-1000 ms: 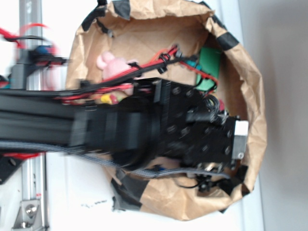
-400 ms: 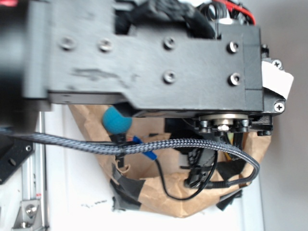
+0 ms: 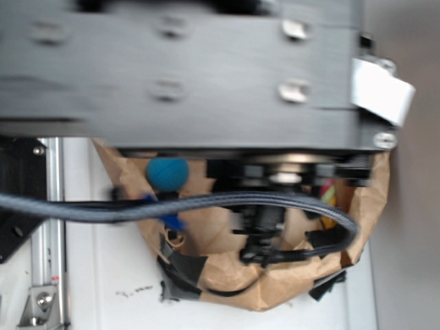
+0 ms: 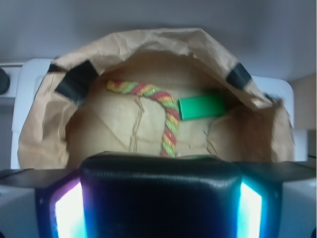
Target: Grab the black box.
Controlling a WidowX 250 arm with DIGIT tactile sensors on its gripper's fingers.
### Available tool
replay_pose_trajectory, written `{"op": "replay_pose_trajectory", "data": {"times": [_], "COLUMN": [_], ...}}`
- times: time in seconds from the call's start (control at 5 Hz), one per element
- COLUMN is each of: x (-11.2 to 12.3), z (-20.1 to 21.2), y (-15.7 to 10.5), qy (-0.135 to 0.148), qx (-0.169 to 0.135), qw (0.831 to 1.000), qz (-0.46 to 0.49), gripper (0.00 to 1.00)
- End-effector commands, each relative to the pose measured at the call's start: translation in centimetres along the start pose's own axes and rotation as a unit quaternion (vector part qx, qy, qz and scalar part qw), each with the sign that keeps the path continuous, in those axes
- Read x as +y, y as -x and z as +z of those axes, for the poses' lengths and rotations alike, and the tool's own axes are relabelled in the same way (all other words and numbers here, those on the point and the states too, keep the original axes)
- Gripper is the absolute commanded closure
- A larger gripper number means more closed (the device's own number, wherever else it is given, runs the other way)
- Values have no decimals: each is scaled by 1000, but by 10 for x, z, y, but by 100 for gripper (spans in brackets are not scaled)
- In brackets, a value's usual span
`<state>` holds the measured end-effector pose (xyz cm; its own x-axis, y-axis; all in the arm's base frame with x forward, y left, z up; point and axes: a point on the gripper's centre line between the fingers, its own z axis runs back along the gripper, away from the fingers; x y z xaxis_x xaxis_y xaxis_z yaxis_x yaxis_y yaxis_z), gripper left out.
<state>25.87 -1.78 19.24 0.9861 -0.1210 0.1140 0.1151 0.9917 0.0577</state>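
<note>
Jaws: my gripper [image 4: 160, 173] is pinched on the black box, which fills the gap between the two grey fingers [image 4: 20, 179] at the bottom of the wrist view.
Black box [image 4: 161, 198]: right between my jaws, glossy, with a rounded top edge; a bright strip of purple-white light glows on its left side and a cyan one on its right.
Height: I cannot tell from the wrist view how far the box hangs above the paper below it.
Paper bag [image 4: 44, 139]: brown and crumpled, open under and beyond my jaws, its rim curling up all around.
Striped rope [image 4: 168, 124]: red, yellow and green, lying on the bag floor just past the box; it runs away from me and then bends off to the left.
Green block [image 4: 202, 106]: flat, lying just to the right of the rope's bend, on the bag floor.
Black tape patches [image 4: 76, 82]: stuck on the bag rim, one far left and one far right.
Teal ball [image 3: 167, 173]: seen only in the exterior view, inside the bag beside my blurred arm, with a braided cable [image 3: 206, 201] crossing below it.
</note>
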Motion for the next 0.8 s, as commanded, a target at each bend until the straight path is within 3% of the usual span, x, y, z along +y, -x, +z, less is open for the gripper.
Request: {"op": "replay_pose_trajectory", "data": {"times": [0.0,0.4,0.6], "x": [26,37,37], "z": [15,6,1], "y": [13,17,14], "qy": [10,5,-21], "qx": [-31,-17,7], "qw": [999,999,999], "qz": [11,30,28], "gripper": [100,100,100]}}
